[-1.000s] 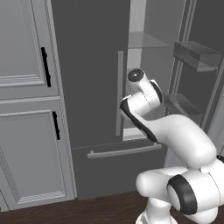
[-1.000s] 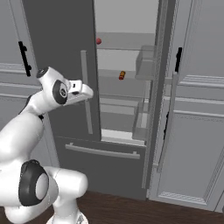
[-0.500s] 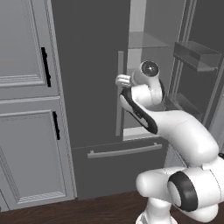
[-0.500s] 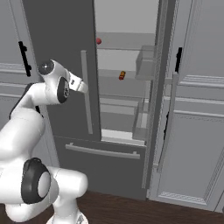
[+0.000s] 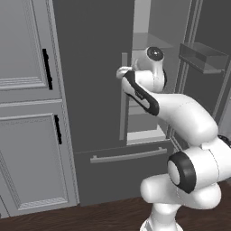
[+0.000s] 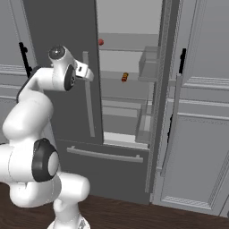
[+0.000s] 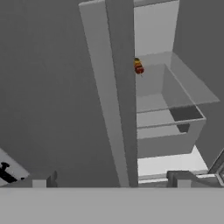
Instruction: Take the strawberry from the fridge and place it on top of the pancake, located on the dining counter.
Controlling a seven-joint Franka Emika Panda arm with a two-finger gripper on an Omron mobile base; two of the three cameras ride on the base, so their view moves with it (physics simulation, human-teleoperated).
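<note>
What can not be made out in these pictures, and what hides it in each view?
- Strawberry: right base view, too small to show shape.
- Banded item: too small to identify in right base or hand view.
- Fridge interior: left base view, mostly hidden by the closed door and arm.
- Gripper: hand view, hand body cut off by the bottom edge.

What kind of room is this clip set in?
A rendered home kitchen, most likely: a tall dark-grey fridge with one door open, pale shelves holding a strawberry, and light-grey panelled cabinets beside it.

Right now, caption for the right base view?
Arm raised before the half-open fridge; strawberry on the top shelf.
</note>
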